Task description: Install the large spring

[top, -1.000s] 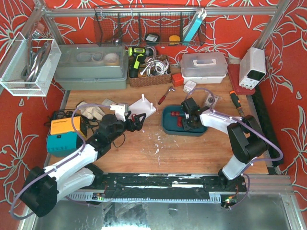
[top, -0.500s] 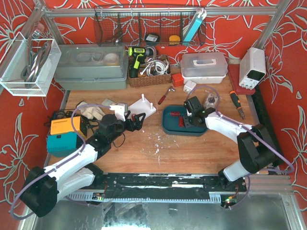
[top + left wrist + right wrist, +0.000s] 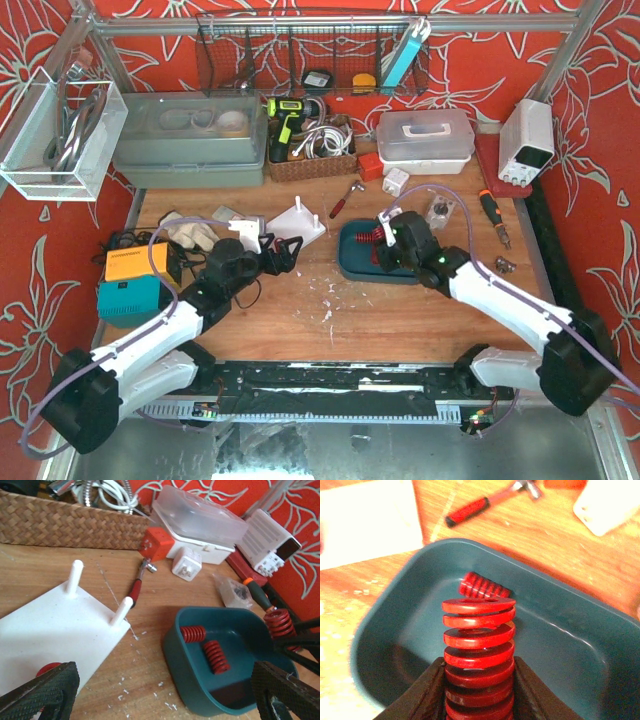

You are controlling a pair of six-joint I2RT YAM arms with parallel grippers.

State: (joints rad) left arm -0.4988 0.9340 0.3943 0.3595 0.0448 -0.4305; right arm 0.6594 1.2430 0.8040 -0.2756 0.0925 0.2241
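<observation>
Right wrist: right gripper clamps large spring lengthwise, pointing outward; left gripper spread.

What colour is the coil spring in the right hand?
The large coil spring is red; clearest in right wrist view.

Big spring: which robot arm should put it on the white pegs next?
Left, probably. The right claw is shut on the large spring, held above the teal tray. The left claw is open with no spring, sitting by the white peg board, so it looks ready to take the spring from the right claw.
</observation>
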